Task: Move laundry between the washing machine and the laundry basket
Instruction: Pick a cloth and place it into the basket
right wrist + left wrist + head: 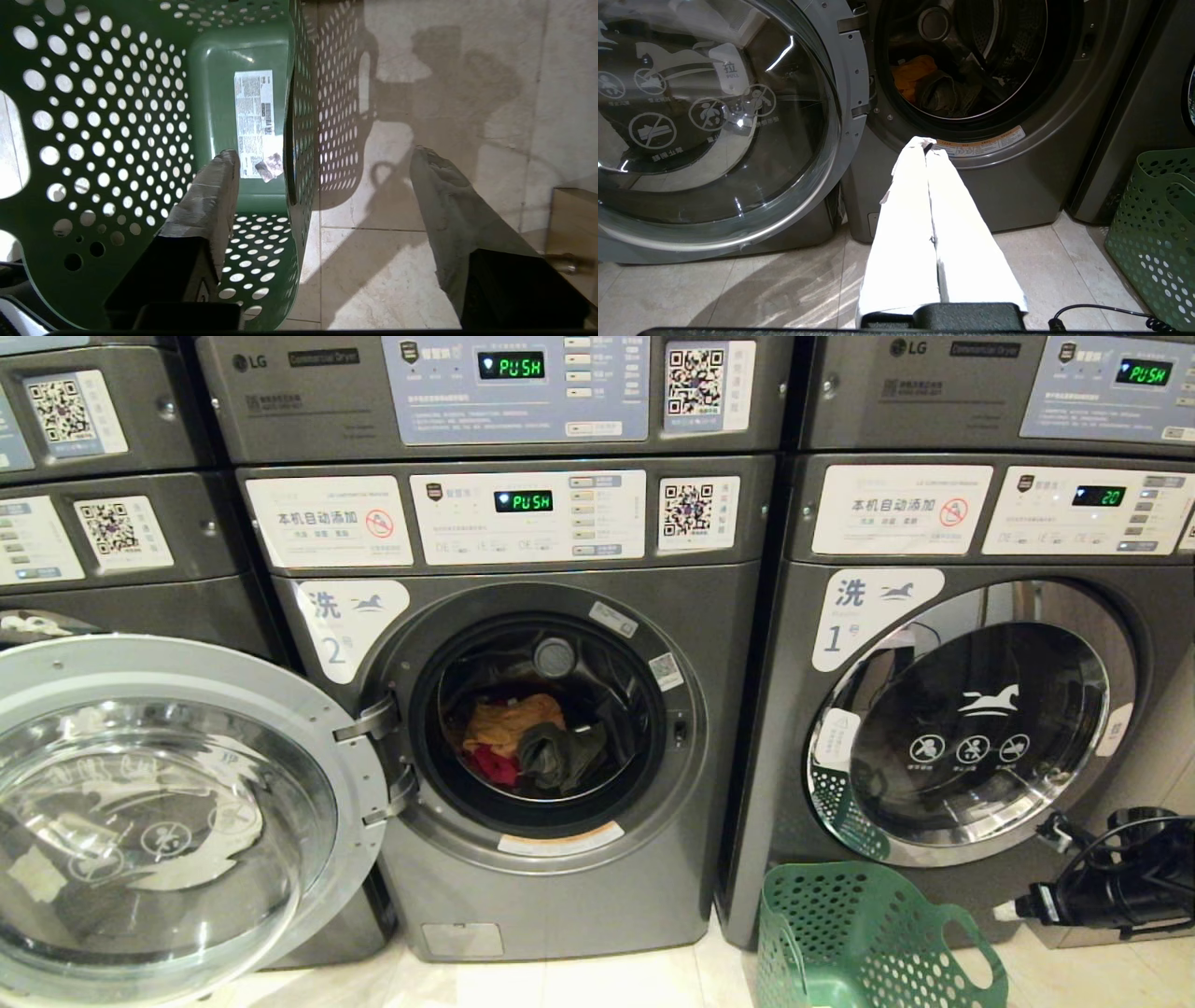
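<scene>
Laundry (523, 742): a heap inside the drum of the open washer; an orange-yellow piece at the back left, a red piece below it, a dark olive-grey garment in front on the right.
Washer number 2 (560, 887): grey front-loader in the middle, display reading PUSH, port open.
Door (177, 821): round, chrome-rimmed glass door swung fully out to the left on its hinge (373, 723), with white warning pictograms on the glass.
Laundry basket (868, 933): green perforated plastic with a cut-out handle, standing on the tiled floor just right of the open washer, in front of washer number 1. In the right wrist view no clothes show inside, only a white printed label (253, 122) on the bottom.
Right hand (322, 163): over the basket's rim, pointing down. Fingers spread wide and holding nothing, one finger (212, 196) inside the basket, the other above the floor tiles outside the wall, so the hand straddles the wall.
Left hand (930, 145): low near the floor, aimed at the washer's front below the port. Its two white fingers (906, 224) are pressed together with nothing between them.
Washer number 1 (971, 728): to the right, door closed, display showing 20.
Dryers (485, 392): stacked above the washers, LG badge, the middle one showing PUSH.
Floor (738, 289): pale tiles.
</scene>
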